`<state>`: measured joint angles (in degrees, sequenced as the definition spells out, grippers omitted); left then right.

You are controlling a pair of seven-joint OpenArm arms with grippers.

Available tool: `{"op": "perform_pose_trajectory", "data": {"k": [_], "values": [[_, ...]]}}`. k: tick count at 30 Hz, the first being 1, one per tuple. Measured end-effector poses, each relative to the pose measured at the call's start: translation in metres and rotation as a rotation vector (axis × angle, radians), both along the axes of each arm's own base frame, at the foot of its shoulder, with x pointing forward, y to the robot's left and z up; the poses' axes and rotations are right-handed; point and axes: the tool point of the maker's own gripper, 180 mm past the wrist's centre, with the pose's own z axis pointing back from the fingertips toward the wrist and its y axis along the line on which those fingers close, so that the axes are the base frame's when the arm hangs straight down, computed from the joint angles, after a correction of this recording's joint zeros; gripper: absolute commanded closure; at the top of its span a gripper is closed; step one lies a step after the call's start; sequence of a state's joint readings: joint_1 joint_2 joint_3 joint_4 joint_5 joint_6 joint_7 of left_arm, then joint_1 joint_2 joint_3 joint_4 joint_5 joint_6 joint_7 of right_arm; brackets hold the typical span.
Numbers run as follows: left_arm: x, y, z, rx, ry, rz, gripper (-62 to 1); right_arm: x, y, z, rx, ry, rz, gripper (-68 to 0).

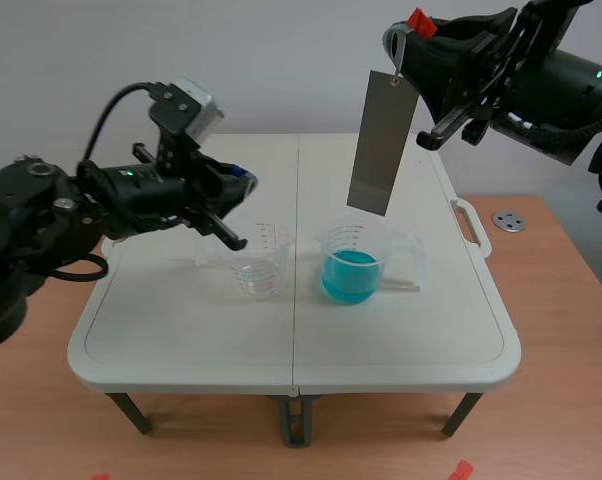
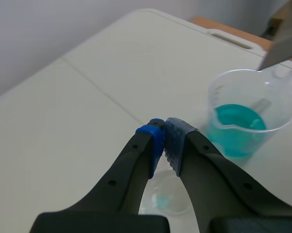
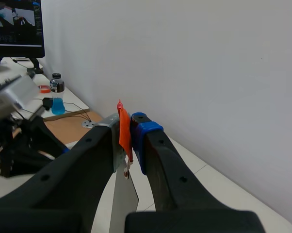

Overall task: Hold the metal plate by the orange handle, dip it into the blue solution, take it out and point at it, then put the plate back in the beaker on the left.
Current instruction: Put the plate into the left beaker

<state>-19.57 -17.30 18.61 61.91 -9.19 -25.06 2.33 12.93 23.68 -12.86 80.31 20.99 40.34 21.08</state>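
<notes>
Risk: the metal plate (image 1: 381, 140), hanging tilted from the orange handle (image 1: 417, 20) clamped between the fingers of the right gripper (image 3: 129, 128), may swing on descent, strike the rim and tip the beaker (image 1: 366, 245) of blue solution (image 1: 349, 275) just below it. The left beaker (image 1: 259, 268) looks nearly empty; above it the fingers of the left gripper (image 2: 164, 133) are closed on nothing

metal plate (image 2: 283, 44) mostly cropped, empty beaker (image 2: 168, 199) — half under left claw (image 2: 164, 138)
</notes>
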Motion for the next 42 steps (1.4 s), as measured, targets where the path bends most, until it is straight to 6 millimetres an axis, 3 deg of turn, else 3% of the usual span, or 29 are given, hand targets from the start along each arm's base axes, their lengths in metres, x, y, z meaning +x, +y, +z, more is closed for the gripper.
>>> {"op": "perform_pose_trajectory", "data": {"k": [3, 7, 17, 22, 26, 34, 42], "values": [[-0.007, 0.042, 0.013, 0.005, -0.029, 0.064, -1.7, 0.000, 0.000, 0.000, 0.000, 0.000, 0.000, -1.1], [-0.034, 0.091, 0.013, 0.038, -0.013, 0.130, -1.7, 0.000, 0.000, -0.001, -0.002, 0.002, -0.001, -1.1], [-0.126, 0.205, -0.023, 0.165, 0.176, 0.308, -1.7, 0.000, 0.000, -0.001, -0.003, 0.002, -0.001, -1.1], [-0.178, 0.242, -0.039, 0.213, 0.265, 0.381, -1.7, 0.000, 0.000, 0.000, -0.002, 0.002, -0.001, -1.1], [-0.225, 0.253, -0.058, 0.243, 0.372, 0.395, -1.7, 0.002, 0.001, -0.001, -0.006, 0.006, -0.002, -1.1], [-0.301, 0.246, -0.091, 0.240, 0.568, 0.417, -1.7, 0.001, 0.026, 0.007, -0.025, -0.014, 0.066, -1.1], [-0.349, 0.204, -0.124, 0.228, 0.696, 0.355, -1.7, 0.005, 0.049, 0.012, -0.010, -0.007, 0.085, -1.1]]}}
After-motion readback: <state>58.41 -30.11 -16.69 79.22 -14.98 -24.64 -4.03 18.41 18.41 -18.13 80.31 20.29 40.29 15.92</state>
